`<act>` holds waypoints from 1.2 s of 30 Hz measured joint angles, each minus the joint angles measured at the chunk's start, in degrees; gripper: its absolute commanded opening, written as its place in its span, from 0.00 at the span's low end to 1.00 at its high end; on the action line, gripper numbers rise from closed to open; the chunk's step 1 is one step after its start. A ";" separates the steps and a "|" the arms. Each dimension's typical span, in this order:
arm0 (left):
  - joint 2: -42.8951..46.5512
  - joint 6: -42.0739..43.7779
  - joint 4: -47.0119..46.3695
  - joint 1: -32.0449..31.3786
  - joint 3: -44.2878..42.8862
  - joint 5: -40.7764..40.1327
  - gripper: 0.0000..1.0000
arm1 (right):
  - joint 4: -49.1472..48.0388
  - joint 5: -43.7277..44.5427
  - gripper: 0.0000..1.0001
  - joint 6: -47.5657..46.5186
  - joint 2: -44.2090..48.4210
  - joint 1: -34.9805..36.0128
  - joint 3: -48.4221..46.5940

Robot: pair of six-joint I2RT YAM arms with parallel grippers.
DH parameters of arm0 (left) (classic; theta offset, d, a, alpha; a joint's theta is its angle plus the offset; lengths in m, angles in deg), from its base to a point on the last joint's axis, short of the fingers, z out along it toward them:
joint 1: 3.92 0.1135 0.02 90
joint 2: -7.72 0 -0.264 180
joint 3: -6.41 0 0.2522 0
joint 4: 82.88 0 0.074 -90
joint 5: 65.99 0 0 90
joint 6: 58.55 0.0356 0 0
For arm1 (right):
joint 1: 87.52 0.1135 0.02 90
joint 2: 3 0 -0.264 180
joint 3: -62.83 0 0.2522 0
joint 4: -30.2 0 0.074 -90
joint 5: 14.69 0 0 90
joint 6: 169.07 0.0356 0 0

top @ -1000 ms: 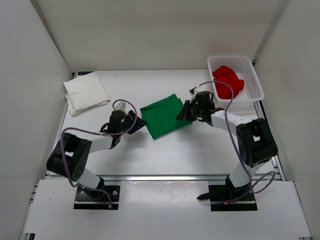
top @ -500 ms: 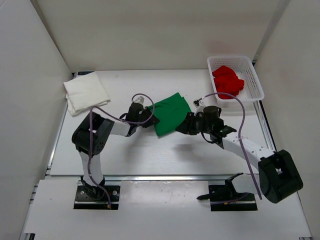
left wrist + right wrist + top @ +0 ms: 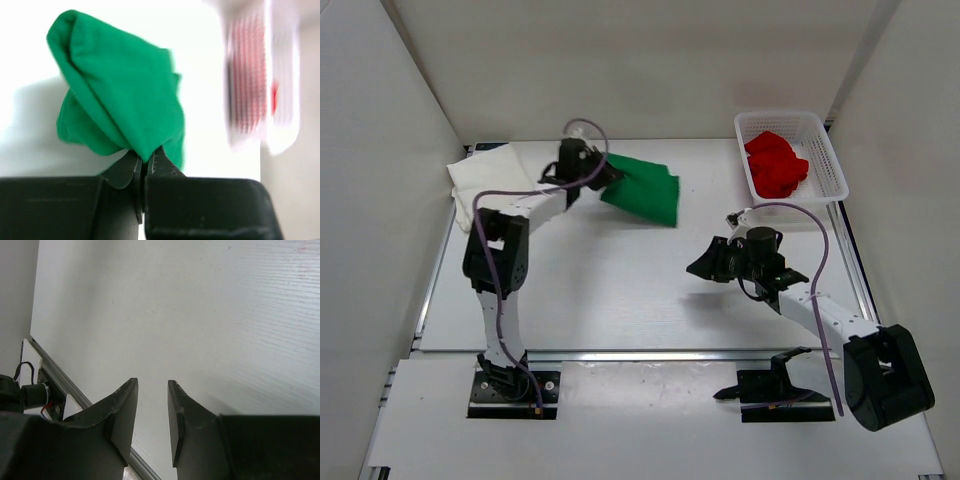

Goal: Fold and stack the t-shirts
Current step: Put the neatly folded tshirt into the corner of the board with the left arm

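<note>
The folded green t-shirt (image 3: 645,188) hangs at the back centre of the table, pinched at its left corner by my left gripper (image 3: 603,177). In the left wrist view the green t-shirt (image 3: 117,100) droops from my shut left gripper (image 3: 146,159). The folded white t-shirt (image 3: 488,183) lies at the back left, just left of that gripper. The red t-shirt (image 3: 775,163) sits crumpled in the white basket (image 3: 827,150). My right gripper (image 3: 705,268) hovers open over bare table right of centre, and in the right wrist view nothing is between the fingers of the right gripper (image 3: 152,385).
The white mesh basket stands at the back right corner, its blurred side (image 3: 260,80) visible beyond the green cloth. White walls enclose the table on three sides. A metal rail (image 3: 650,353) runs along the near edge.
My left gripper shut on the green t-shirt and carried it from the table's centre to the back centre. My right gripper let go, opened and drew back toward the near right.
</note>
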 measured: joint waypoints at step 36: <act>31.32 14.03 -25.51 -8.15 46.47 -24.35 0.99 | -19.17 19.34 0.99 -9.27 -12.20 -1.75 -3.28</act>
